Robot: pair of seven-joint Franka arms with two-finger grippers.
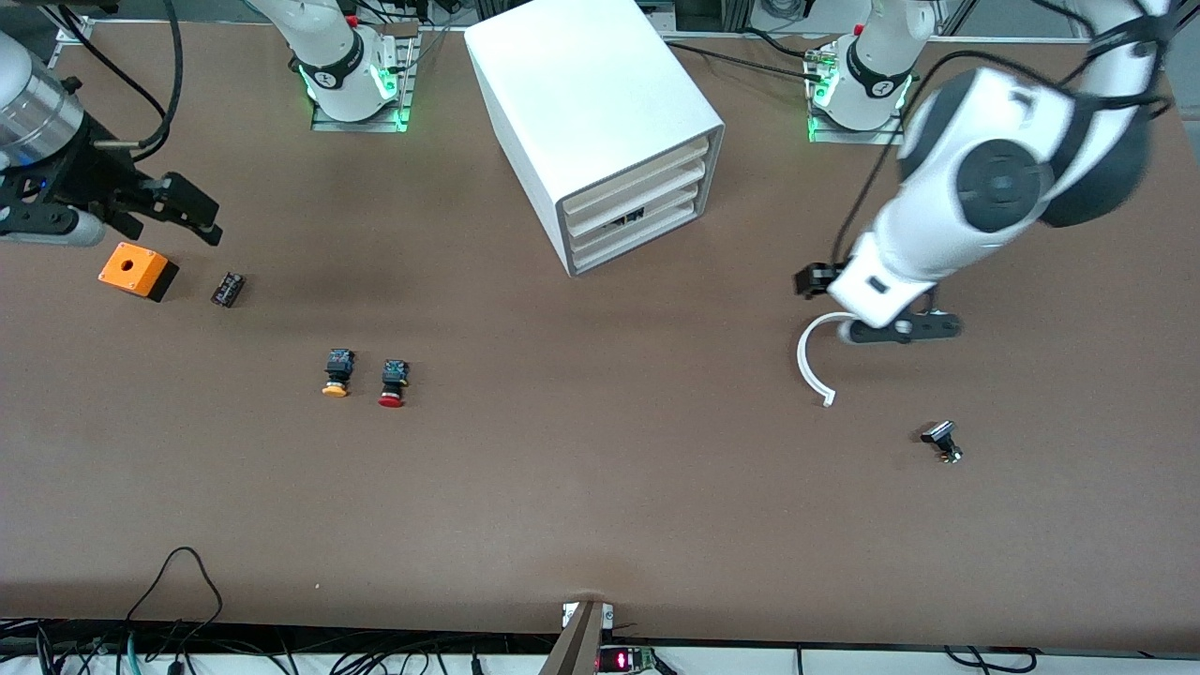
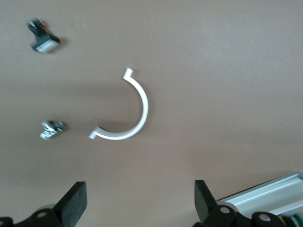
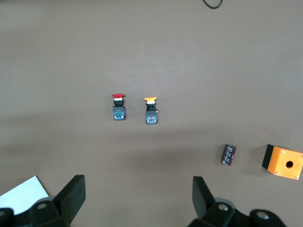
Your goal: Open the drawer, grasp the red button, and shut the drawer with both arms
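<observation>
The white cabinet (image 1: 600, 112) stands at the middle of the table with its drawers (image 1: 637, 217) all shut. The red-capped button (image 1: 393, 382) lies on the table nearer the front camera than the cabinet, beside a yellow-capped button (image 1: 337, 373). Both show in the right wrist view, red (image 3: 118, 106) and yellow (image 3: 151, 109). My right gripper (image 1: 122, 223) is open and empty above the orange box (image 1: 137, 270); its open jaws frame bare table (image 3: 139, 201). My left gripper (image 1: 877, 302) is open and empty (image 2: 139, 203) over a white curved piece (image 1: 812, 361).
A small black part (image 1: 228, 289) lies beside the orange box (image 3: 283, 162). The curved piece (image 2: 137, 118) and small metal parts (image 1: 940, 441) lie toward the left arm's end. Cables run along the table's edge nearest the front camera.
</observation>
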